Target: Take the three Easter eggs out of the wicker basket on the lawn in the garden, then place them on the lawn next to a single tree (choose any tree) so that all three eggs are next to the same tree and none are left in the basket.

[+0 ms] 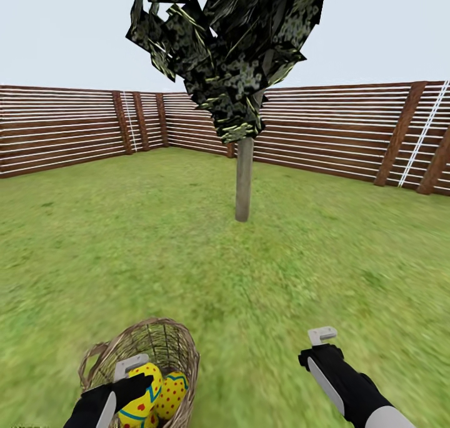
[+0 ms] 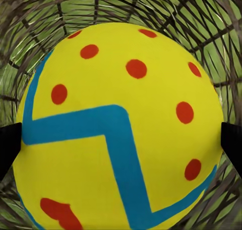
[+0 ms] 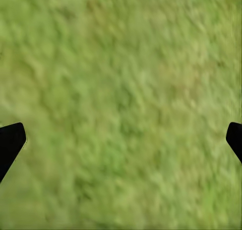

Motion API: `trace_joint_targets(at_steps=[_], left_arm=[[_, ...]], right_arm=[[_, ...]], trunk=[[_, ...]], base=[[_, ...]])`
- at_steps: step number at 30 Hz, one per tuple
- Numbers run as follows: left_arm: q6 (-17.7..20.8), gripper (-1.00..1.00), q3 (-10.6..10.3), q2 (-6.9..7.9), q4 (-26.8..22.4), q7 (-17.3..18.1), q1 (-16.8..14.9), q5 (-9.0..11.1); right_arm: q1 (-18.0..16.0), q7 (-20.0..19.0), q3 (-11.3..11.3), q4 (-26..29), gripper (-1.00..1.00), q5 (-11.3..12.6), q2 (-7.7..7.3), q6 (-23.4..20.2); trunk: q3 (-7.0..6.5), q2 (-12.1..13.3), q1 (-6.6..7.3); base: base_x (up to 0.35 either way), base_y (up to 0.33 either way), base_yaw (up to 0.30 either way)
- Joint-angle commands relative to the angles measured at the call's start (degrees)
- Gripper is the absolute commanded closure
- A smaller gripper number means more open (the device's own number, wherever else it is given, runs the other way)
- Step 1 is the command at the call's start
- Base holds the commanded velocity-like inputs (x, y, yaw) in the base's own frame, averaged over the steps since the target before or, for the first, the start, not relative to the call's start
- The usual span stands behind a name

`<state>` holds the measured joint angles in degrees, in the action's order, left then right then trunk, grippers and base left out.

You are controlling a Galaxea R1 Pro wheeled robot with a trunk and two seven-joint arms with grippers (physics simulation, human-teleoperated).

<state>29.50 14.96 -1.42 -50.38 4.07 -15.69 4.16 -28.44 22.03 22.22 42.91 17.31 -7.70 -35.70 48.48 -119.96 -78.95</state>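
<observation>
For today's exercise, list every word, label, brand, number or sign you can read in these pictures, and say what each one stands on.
None: no readable text.
The Easter eggs in the wicker basket carry only red spots and blue zigzag bands.
The fence, tree and lawn bear no writing.

Spotted yellow eggs [image 1: 156, 393] in wicker basket [image 1: 164, 340]

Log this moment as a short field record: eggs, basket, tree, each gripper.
eggs: at least two yellow eggs visible in the wicker basket; none visible on the lawn
basket: on the grass, short of the tree
tree: upright pale trunk, ahead by the fence
left gripper: in the basket, fingers flanking a spotted egg; grip cannot be confirmed
right gripper: open, empty, over grass
</observation>
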Motion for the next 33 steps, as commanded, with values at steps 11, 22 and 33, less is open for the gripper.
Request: trace_joint_targets(at_steps=[11,22,33], left_arm=[[0.35,1.00,0.16,-0.59,0.08,0.20,-0.04,0.41],[0.36,1.00,0.16,-0.84,0.11,0.22,-0.04,0.41],[-9.22,1.00,0.07,-0.86,0.45,0.13,-0.04,0.14]], right_arm=[[-0.04,0.56,0.36,0.07,-1.00,0.68,-0.13,-0.16],[-0.04,0.56,0.53,-2.51,-1.00,0.52,0.09,-0.16],[-0.05,0.56,0.45,-2.68,-1.00,0.53,0.05,-0.16]], trunk=[[-1.92,4.40,2.43],[-3.90,8.81,4.85],[-5.87,13.22,7.26]], base=[[0.000,0.000,0.101],[0.000,0.000,0.035],[0.000,0.000,0.009]])
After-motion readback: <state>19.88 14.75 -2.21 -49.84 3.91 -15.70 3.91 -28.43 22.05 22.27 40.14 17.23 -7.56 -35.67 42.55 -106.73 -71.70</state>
